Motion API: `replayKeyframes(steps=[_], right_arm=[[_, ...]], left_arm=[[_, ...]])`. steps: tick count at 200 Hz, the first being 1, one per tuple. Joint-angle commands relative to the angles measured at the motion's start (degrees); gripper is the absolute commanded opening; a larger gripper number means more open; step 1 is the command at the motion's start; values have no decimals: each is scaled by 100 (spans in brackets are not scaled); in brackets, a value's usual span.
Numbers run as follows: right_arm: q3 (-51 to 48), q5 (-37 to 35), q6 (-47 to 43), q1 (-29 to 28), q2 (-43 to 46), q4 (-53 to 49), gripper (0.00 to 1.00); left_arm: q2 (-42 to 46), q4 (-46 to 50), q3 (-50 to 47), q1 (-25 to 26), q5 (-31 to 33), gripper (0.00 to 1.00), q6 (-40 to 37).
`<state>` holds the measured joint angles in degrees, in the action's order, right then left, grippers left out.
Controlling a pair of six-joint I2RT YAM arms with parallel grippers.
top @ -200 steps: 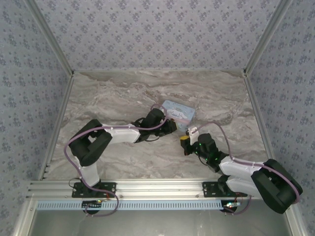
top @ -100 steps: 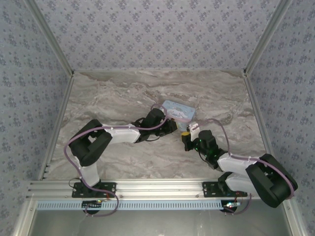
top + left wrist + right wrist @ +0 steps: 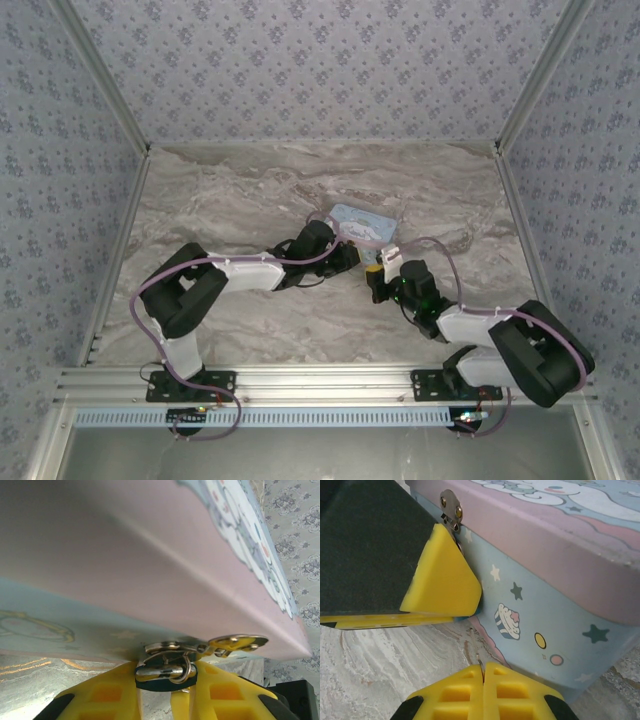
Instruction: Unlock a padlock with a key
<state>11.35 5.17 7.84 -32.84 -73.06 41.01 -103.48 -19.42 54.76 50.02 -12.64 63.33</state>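
- The padlock (image 3: 156,670) hangs from the hasp (image 3: 451,506) on the front wall of the tin (image 3: 365,222), right under the lid's edge.
- The left gripper (image 3: 165,681) is clamped on the padlock with a yellow pad on either side, pressed close against the tin's front. This most likely steadies the lock so it cannot swing when the key pushes in.
- The right gripper (image 3: 483,676) sits in front of the tin, a little way out from the lock and at about the left gripper's height. Its pads are pressed together on the key (image 3: 478,659), a dark sliver poking out of the seam (too thin to make out its teeth).
- The key points towards the held lock but is apart from it, so insertion is not yet done.
- The lock's keyway is hidden behind the left pad in the right wrist view, so lining up looks like the delicate part.
- The tin rests flat on the marble table (image 3: 230,200).
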Motion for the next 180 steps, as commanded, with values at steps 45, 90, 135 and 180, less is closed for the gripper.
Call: replayKeyframes(steps=[45, 90, 135, 180], right_arm=[[192, 133, -45, 57, -221, 388, 0], [187, 207, -25, 73, -262, 443, 0], [96, 206, -19, 81, -200, 440, 0], [107, 213, 7, 86, -130, 441, 0]], left_arm=[[232, -203, 149, 43, -116, 22, 21], [223, -171, 149, 47, -106, 23, 17], [217, -170, 158, 43, -98, 22, 17], [214, -159, 157, 46, -93, 22, 21]])
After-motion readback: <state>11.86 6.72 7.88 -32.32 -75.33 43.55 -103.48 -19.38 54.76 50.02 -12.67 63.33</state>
